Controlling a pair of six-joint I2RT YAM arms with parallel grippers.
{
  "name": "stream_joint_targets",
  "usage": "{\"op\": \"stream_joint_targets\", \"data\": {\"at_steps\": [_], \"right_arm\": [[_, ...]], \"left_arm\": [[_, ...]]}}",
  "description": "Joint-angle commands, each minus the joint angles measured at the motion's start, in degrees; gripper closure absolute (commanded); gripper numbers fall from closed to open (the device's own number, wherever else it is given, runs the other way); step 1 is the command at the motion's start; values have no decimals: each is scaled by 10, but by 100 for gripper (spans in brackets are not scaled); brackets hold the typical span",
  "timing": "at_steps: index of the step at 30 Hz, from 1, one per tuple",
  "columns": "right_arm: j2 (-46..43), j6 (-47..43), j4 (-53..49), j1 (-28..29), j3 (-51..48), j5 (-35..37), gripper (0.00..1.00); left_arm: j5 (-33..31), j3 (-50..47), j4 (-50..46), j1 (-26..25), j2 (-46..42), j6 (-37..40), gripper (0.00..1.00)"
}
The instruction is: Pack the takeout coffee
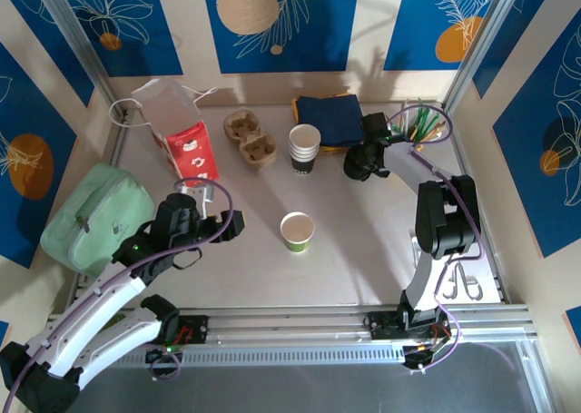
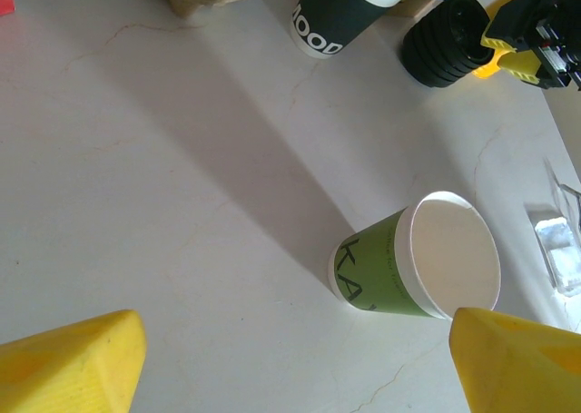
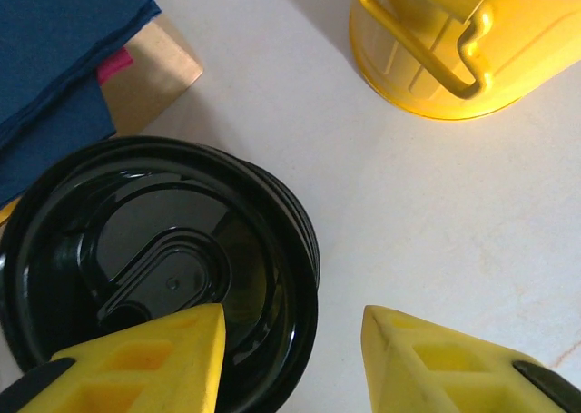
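At 7 o'clock, left claw (image 2: 295,340) released, fingers wide, nothing between, aimed toward centre. At table centre, upright and lidless, the cup (image 1: 297,231): lime-green paper, white rim, no liquid seen inside. Probably very light, thin-walled, easy to crush or tip; best taken mid-wall from both sides with a soft squeeze, never by the rim. Pale table (image 1: 363,250) flat and slick-looking, so likely to let the cup slide under a nudge. Bare room all round the cup; pouch (image 1: 95,213) at 9, bag (image 1: 163,113) at 10, carrier (image 1: 251,139) and stacked cups (image 1: 304,145) at 12, all well apart from it. At 1 o'clock, right claw (image 3: 292,327) half-spread astride the rim of the lids (image 3: 136,222), one finger over the top one, one outside; no pinch visible. Napkins (image 3: 64,50) just beside the lids, yellow tin (image 3: 454,50) near at 2.
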Motion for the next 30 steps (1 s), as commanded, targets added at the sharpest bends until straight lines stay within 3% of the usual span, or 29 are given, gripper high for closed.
{"op": "stream_joint_targets", "data": {"at_steps": [1, 17, 30], "right_arm": [[12, 1, 5, -3, 18, -6, 57], [29, -1, 16, -3, 30, -22, 71], [37, -4, 12, -3, 35, -26, 69]], "left_arm": [[-4, 3, -7, -5, 0, -1, 13], [-6, 19, -20, -6, 6, 2, 13], [-5, 22, -20, -6, 11, 3, 13]]}}
